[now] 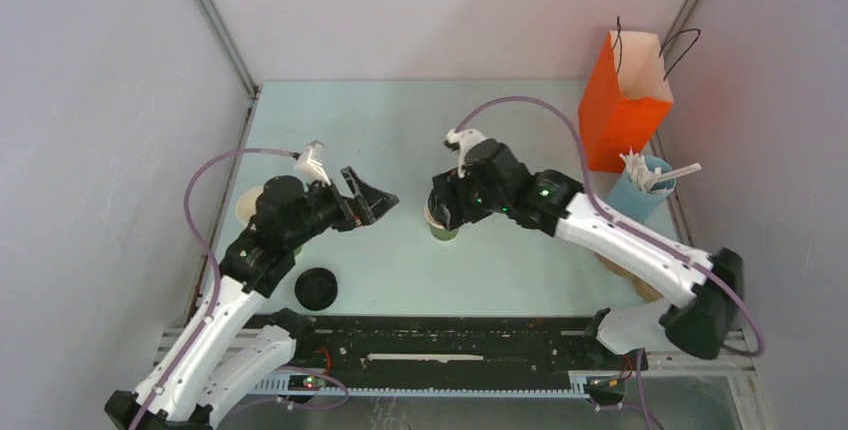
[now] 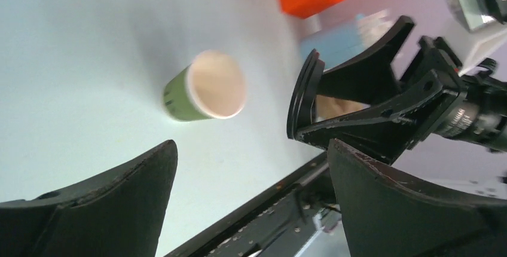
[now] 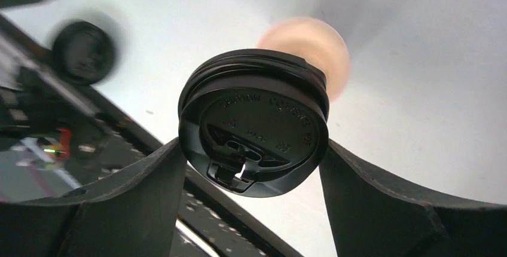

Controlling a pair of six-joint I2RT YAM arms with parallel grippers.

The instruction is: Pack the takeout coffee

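Note:
No lidded cup shows. One olive-green paper cup (image 1: 441,229) stands lidless at the table's middle, white inside; it also shows in the left wrist view (image 2: 206,86) and as a blurred pale ring in the right wrist view (image 3: 323,45). My right gripper (image 1: 446,207) is shut on a round black lid (image 3: 254,130), gripped by its rim and held tilted just above and beside the cup's mouth; the left wrist view shows the lid (image 2: 302,98) edge-on. My left gripper (image 1: 372,200) is open and empty, left of the cup, its fingers (image 2: 119,191) spread wide.
A stack of loose black lids (image 1: 316,288) lies front left. A nested cup stack (image 1: 248,206) is partly hidden under the left arm. An orange paper bag (image 1: 622,100) stands back right, a blue holder of stirrers (image 1: 645,188) in front of it. The black front rail (image 1: 450,340) runs along the near edge.

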